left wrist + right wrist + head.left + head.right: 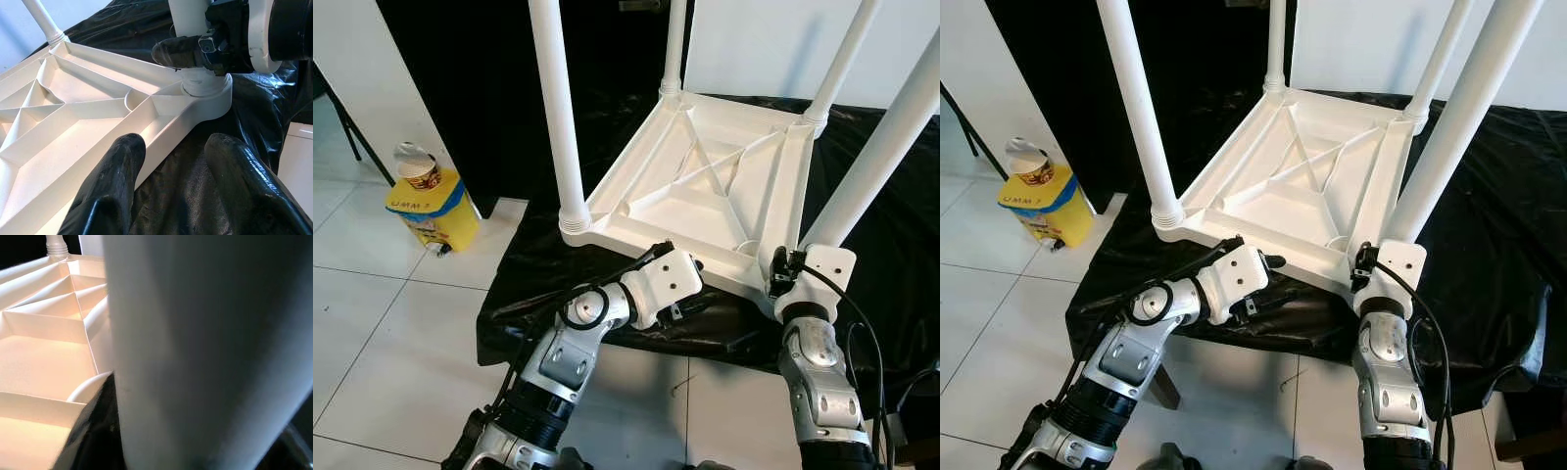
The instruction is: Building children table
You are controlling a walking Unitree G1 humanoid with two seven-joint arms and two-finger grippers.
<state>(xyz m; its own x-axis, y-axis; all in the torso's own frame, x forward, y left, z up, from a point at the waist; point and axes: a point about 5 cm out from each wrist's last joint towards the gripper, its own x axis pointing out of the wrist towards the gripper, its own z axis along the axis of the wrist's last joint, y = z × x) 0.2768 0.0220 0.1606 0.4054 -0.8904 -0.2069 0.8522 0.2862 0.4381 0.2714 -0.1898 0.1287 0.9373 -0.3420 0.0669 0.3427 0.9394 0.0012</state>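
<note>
Upturned white tabletop (705, 186) on the black-draped bench (891, 235), four legs up. Right gripper (195, 51) clamped on the near-right leg (876, 162) just above its socket, long axis upright. Left gripper (171, 196), jaws wide, just beside the tabletop's near rim, holding nothing.

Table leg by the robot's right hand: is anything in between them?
Nothing visible. The right hand is already closed around the near table leg just above its socket; left hand hovers open beside the tabletop.
</note>
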